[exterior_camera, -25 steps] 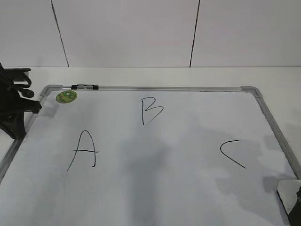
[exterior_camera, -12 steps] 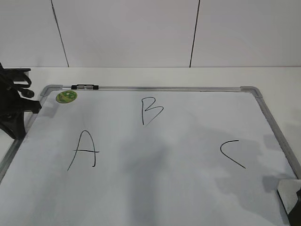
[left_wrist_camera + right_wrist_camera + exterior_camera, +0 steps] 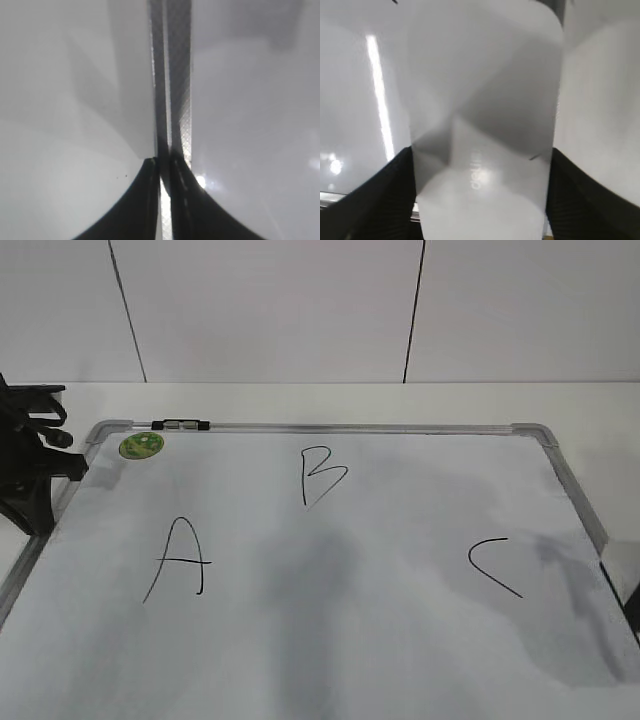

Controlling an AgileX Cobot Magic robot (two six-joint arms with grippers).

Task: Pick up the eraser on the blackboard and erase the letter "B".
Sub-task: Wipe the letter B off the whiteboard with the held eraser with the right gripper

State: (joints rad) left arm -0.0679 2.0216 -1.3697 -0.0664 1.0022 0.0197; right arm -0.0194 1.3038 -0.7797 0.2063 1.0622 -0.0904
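Your left gripper (image 3: 161, 175) sits parked at the board's left frame; its jaws are pressed together with nothing between them, straddling the metal edge strip in the wrist view. In the exterior view that arm is the dark mass by the frame's left side, well clear of the lettering.

On the board (image 3: 330, 427), left to right: the sticker (image 3: 141, 445) in the top corner, the "A" (image 3: 178, 558), the "B" (image 3: 320, 476) near the top centre, the "C" (image 3: 494, 566) to the right. The "B" is intact; no erasing has begun.

Your right gripper (image 3: 480, 195) has the eraser (image 3: 485, 105) clamped across its width, one finger on each long side. The eraser itself is partly visible at the right edge of the exterior view; a shadow falls by the "C".

Judgement on handling: the eraser appears a light, rigid plastic block with a smooth, glossy top, so it may slip or twist under side load. Holding the long sides is sound; keep it flat to the surface.

The board is smooth and glossy, lying flat on a pale table before a plain panelled wall. The path from the "C" side to the "B" is unobstructed.
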